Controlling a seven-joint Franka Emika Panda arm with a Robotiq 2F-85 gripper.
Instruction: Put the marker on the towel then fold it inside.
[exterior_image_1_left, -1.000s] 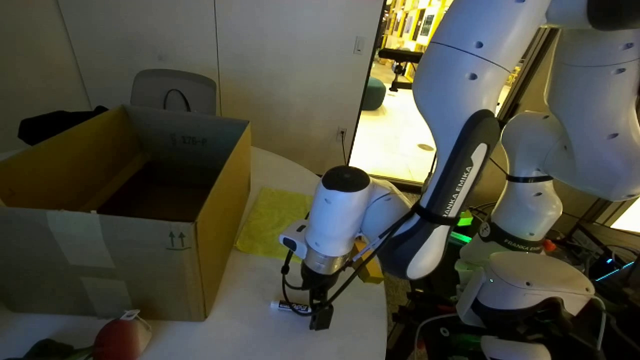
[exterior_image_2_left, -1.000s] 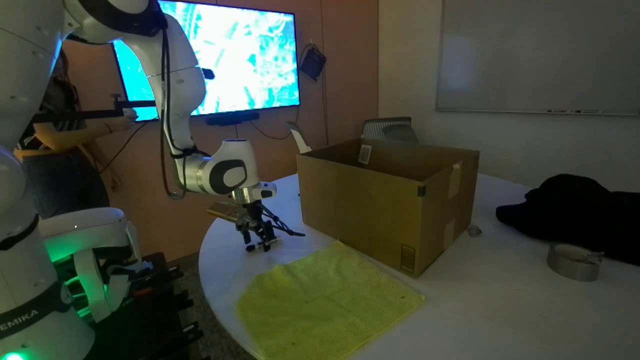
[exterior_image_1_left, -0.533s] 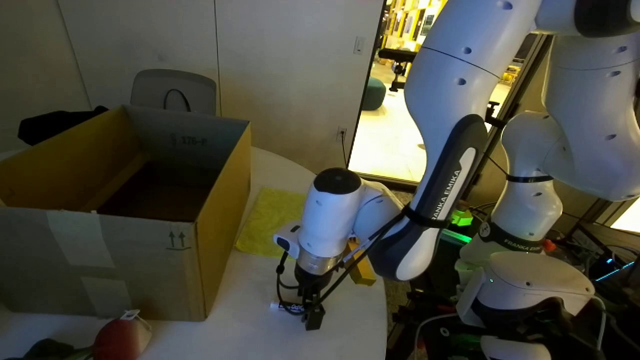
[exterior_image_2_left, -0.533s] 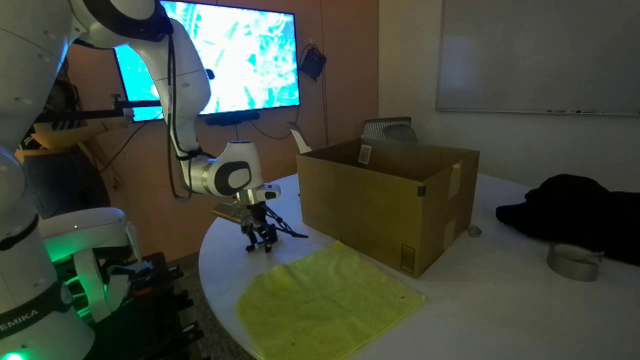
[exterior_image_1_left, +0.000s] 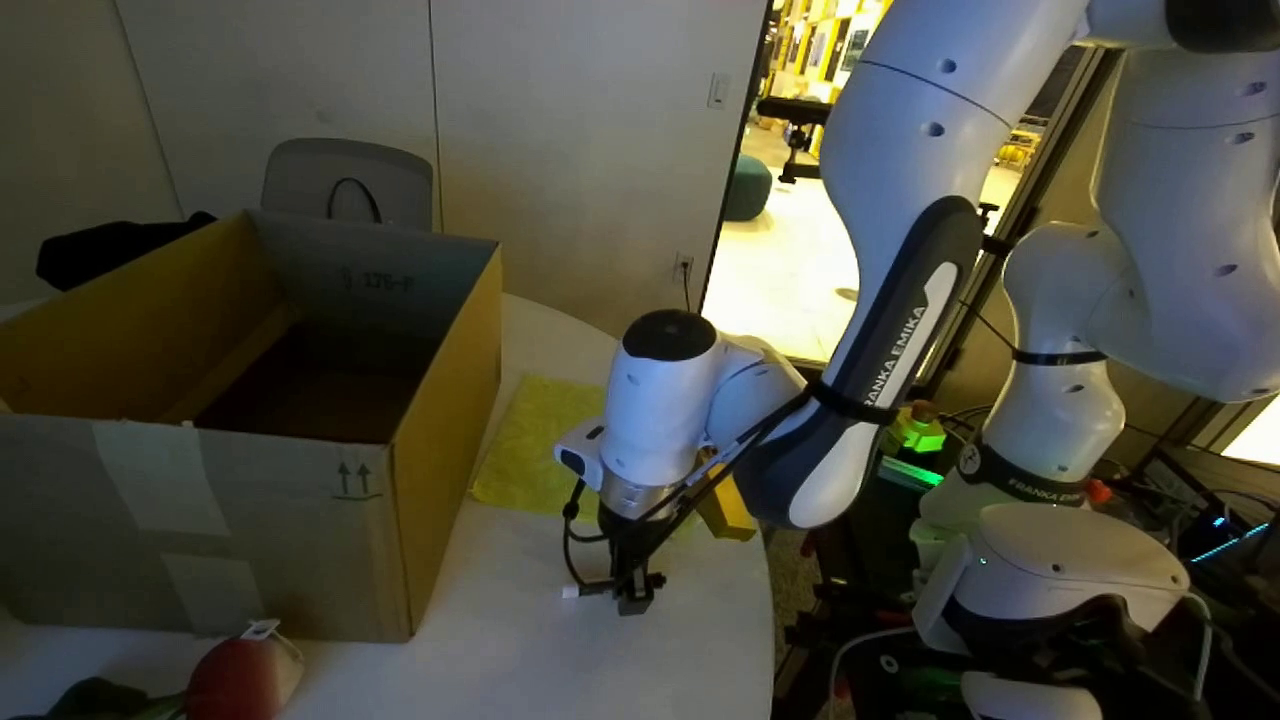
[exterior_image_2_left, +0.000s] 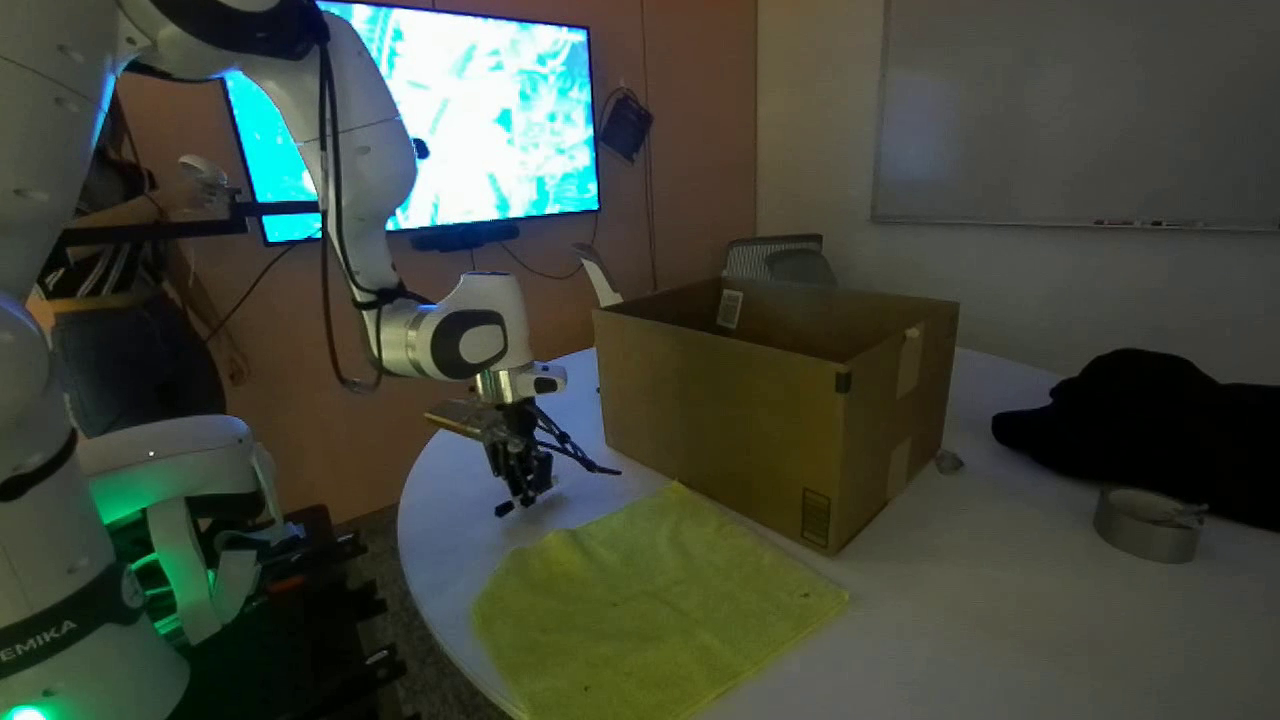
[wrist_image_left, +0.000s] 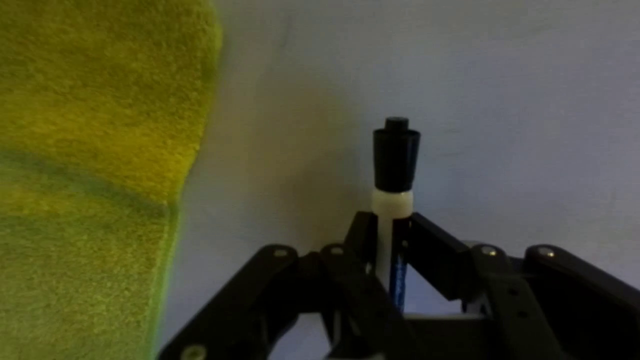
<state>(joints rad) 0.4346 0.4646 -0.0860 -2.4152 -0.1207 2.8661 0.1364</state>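
Wrist view: the pincer (wrist_image_left: 393, 237) grips the marker (wrist_image_left: 396, 160), apart from the towel (wrist_image_left: 100, 120).

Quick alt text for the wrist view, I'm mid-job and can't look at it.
A marker is held in the gripper at the bottom, its black end pointing to the top of the picture. A yellow-green towel lies along the left side, apart from the marker, on a pale tabletop.

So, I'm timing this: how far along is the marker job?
Done: the marker is clamped in the gripper. In hand: the transfer; the marker is still down at the table and isn't over the towel in the wrist view. Left: laying it on the towel, which lies spread out, then folding the towel over it.
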